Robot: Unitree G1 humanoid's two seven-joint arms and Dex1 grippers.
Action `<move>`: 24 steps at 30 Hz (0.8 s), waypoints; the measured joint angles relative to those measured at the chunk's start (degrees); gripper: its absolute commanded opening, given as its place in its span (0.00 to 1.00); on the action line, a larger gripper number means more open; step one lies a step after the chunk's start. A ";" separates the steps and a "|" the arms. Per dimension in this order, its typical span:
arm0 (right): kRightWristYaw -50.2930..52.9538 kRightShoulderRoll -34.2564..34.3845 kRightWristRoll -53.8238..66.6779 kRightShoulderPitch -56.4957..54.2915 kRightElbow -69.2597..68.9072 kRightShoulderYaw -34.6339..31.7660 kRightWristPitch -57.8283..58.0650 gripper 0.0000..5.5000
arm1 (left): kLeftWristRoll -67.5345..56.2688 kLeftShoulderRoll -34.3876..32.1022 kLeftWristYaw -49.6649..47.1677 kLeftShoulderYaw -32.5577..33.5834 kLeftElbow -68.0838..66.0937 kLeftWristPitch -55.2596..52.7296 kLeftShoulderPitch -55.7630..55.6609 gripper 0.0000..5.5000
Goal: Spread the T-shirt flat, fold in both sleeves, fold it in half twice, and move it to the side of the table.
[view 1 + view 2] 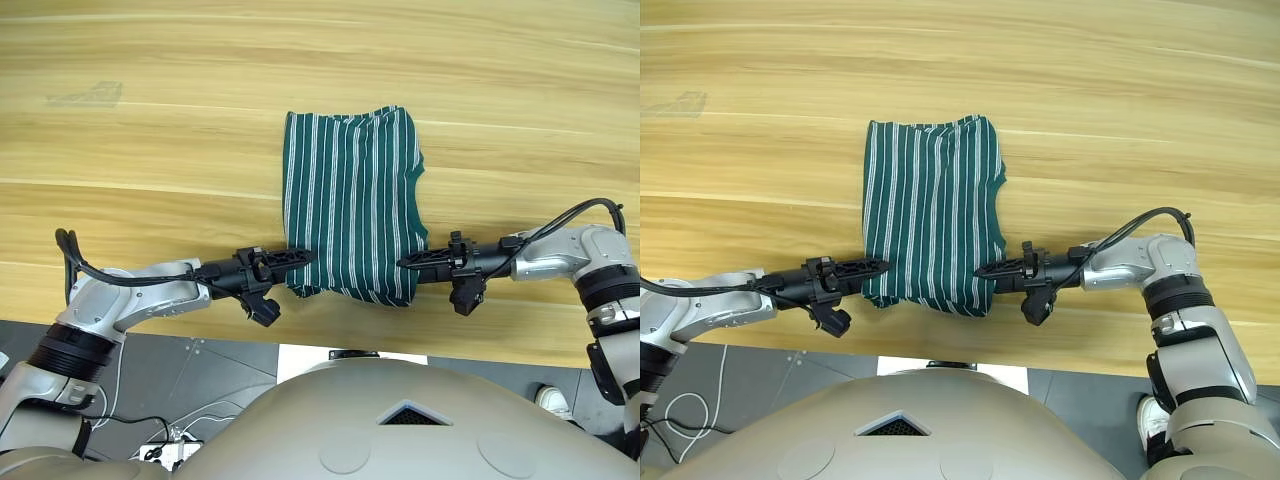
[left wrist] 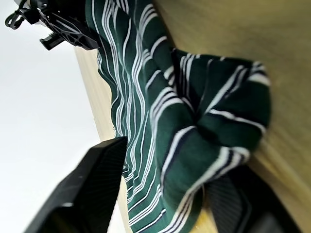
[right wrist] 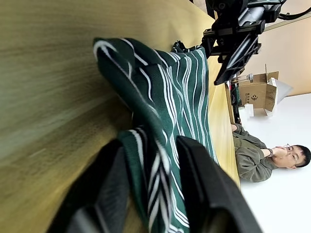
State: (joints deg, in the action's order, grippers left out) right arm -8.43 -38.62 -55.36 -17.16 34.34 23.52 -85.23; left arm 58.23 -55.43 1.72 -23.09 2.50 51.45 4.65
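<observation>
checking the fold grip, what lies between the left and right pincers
The folded T-shirt: its near edge runs from left pincer to right pincer, both clamped on it, in left eye view.

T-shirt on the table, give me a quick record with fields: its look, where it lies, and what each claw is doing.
T-shirt: green, white stripes, folded into a narrow rectangle
Place: on the wooden table, at its near edge
Left claw: closed on the near left corner
Right claw: closed on the near right corner
</observation>
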 measured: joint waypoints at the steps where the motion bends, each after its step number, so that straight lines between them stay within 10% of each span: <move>1: 0.17 -0.02 0.01 0.05 -0.01 0.27 0.16 0.14 | 0.02 -0.07 0.00 -0.20 -0.16 -0.03 0.03 0.33; 17: 0.73 -0.37 4.62 -1.00 1.51 3.87 2.87 0.00 | -1.08 -1.32 1.17 -1.35 -0.60 -0.34 0.15 0.04; 24: -30.90 -4.96 41.65 1.81 -6.34 10.64 28.23 0.00 | -35.85 -1.30 20.00 2.16 3.59 -15.44 6.90 0.04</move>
State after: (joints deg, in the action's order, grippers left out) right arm -39.33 -43.59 -13.72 -15.35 28.00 34.16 -57.00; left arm 22.38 -56.74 21.72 -20.93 6.09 36.02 11.54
